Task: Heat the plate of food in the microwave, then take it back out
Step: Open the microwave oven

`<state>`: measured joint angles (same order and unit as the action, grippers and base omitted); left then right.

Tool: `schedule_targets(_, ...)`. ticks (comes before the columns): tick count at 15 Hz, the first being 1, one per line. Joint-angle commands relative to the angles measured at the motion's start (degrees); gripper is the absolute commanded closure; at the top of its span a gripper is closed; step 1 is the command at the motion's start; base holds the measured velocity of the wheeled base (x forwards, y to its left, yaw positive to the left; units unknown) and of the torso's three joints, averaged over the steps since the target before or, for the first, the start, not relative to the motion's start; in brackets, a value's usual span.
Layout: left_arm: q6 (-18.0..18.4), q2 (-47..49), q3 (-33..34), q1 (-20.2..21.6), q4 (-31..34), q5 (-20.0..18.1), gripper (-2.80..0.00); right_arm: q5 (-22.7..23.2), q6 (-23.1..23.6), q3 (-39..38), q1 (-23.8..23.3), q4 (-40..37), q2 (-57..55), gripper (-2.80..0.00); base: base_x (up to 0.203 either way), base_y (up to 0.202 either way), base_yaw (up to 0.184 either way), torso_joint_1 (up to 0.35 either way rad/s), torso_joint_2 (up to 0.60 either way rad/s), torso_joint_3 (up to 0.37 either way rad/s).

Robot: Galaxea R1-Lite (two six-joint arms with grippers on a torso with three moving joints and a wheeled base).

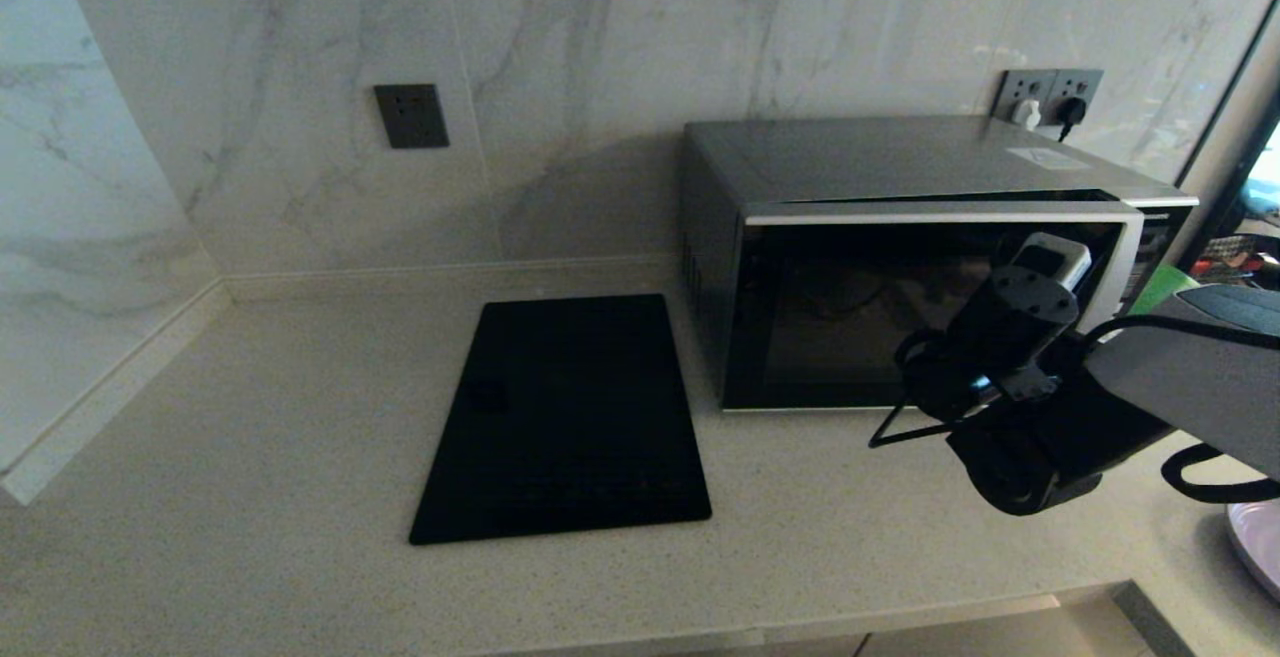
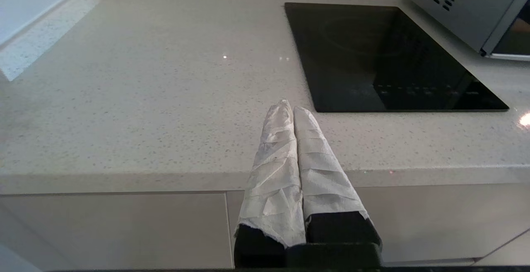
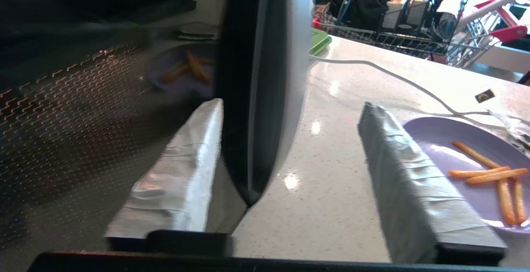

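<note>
Lilac plate of food [image 3: 463, 168] lies on the counter beside the microwave [image 1: 900, 267], just off your right gripper [image 3: 285, 168], whose spread fingers straddle the door's edge; left gripper [image 2: 293, 110] closed, farther away.

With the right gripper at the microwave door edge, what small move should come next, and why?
Probably close the right gripper on the edge of the microwave door. Its fingers stand open on either side of the door edge, the door is ajar, and the plate lies on the counter.
</note>
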<state>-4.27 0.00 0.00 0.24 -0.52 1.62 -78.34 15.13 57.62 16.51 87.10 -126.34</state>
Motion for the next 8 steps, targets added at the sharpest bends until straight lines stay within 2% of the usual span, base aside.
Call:
schedule_targets(1, 0.0, 0.1, 0.0, 0.0, 0.0, 0.0, 0.00, -0.4, 0.1, -1.7, 2.5, 0.6, 3.9, -2.80, 0.000, 0.000, 0.000, 0.000, 0.00, 0.000)
schedule_targets(4, 0.0, 0.1, 0.0, 0.0, 0.0, 0.0, 0.00, 0.3, 0.5, -3.4, 5.6, 0.6, 10.9, -2.80, 0.000, 0.000, 0.000, 0.000, 0.00, 0.000)
schedule_targets(8, 0.0, 0.1, 0.0, 0.0, 0.0, 0.0, 0.00, 5.4, 9.3, -6.1, 8.4, 0.6, 23.0, -2.80, 0.000, 0.000, 0.000, 0.000, 0.00, 0.000)
